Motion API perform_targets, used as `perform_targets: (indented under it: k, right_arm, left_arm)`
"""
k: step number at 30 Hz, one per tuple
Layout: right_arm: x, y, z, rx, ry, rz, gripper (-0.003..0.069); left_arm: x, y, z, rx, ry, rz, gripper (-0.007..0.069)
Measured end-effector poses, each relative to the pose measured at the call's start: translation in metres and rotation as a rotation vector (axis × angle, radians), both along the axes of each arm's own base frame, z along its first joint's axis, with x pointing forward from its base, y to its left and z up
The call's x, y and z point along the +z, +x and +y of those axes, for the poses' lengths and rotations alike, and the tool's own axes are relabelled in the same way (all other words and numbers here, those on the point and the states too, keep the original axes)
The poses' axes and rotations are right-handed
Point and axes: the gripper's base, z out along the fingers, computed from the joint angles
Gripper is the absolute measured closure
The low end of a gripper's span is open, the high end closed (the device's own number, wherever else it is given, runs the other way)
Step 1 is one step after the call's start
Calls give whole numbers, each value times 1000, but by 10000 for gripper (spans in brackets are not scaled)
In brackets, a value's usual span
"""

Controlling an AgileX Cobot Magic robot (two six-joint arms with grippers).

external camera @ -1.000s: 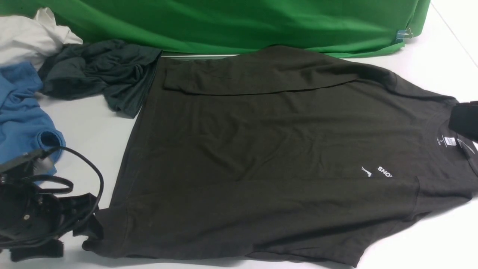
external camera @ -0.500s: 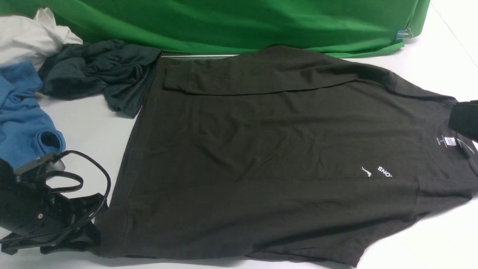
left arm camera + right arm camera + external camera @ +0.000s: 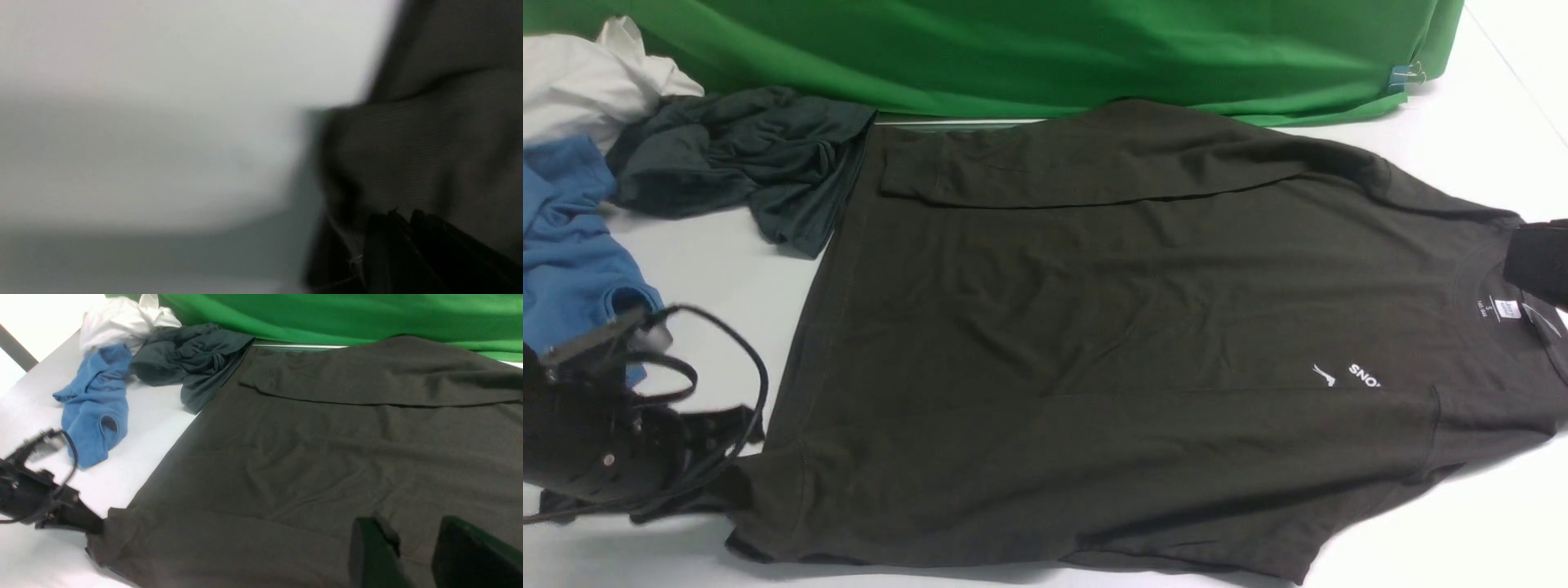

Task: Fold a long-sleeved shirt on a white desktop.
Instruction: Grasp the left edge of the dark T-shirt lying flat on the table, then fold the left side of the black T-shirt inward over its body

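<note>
Long-sleeved shirt (image 3: 1111,327): flat on bench (image 3: 1462,531), near edge to far edge, collar rightward. My left end effector (image 3: 723,482): clamped on its near sleeve cuff. My right end effector (image 3: 410,539): fingers parted, empty, over the collar end.

Green cloth backdrop (image 3: 1045,49) spans top of frame, w/ small clip (image 3: 1406,75) at its upper-right end. Upper left corner: crumpled white garment (image 3: 580,82). Blue garment (image 3: 568,245) below it at left edge. Charcoal-teal garment (image 3: 743,155) bunched just right of both, touching them.
</note>
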Motion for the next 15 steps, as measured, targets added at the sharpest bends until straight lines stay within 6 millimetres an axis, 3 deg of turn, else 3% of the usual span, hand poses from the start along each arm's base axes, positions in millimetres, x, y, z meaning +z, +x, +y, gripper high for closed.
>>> perform_targets:
  k: [2,10,15]
  right_arm:
    - [0,0,0,0,1,-1,412]
    - [0,0,0,-1,2,-5,412]
    - [1,0,0,-2,3,-7,412]
  left_arm:
    - [8,1,-1,-8,-5,-42,582]
    - [83,24,-4,-156,37,-368,582]
    - [113,36,-10,-289,41,-561,582]
